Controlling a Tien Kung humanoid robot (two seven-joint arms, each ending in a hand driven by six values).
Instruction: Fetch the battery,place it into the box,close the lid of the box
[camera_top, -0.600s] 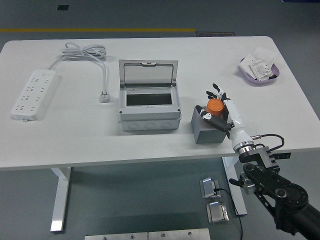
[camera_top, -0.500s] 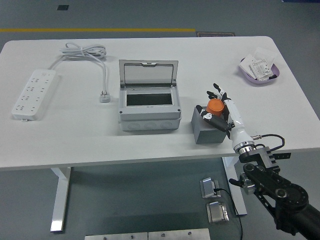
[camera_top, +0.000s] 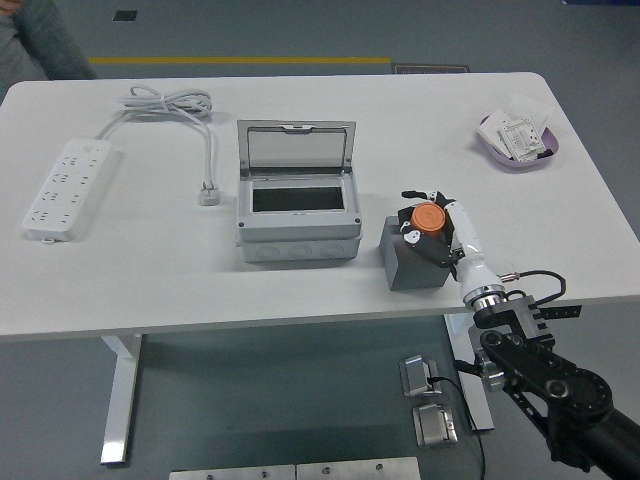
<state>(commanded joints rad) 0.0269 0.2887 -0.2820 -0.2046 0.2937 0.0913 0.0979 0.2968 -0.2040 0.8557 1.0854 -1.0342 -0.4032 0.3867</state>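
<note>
Since the earlier frames the right hand (camera_top: 432, 226) has curled its fingers in around the battery (camera_top: 430, 217), where before they were spread above and beside it; the battery sits a shade further left on its grey block (camera_top: 412, 262), and a person's clothing now shows at the top left corner (camera_top: 40, 40). The hand appears closed on the orange battery, thumb on the near side and fingertips wrapped over the far side, though how firmly it grips cannot be told from this height.

The battery rests on top of the block — not yet lifted — just right of the grey box (camera_top: 297, 215), whose lid (camera_top: 296, 147) stands open and tilted back, leaving the dark opening clear. The left hand is out of view.

The grasp looks like the step in hand, with the carry and the lid still to do. The risk is a shallow pinch on a small round object: if the fingers only catch its upper rim, it could slip out on the lift and roll across the table (camera_top: 150, 280). The block may also be nudged — or dragged — if a fingertip is bearing on it. A low carry could clip the box's near wall.
</note>
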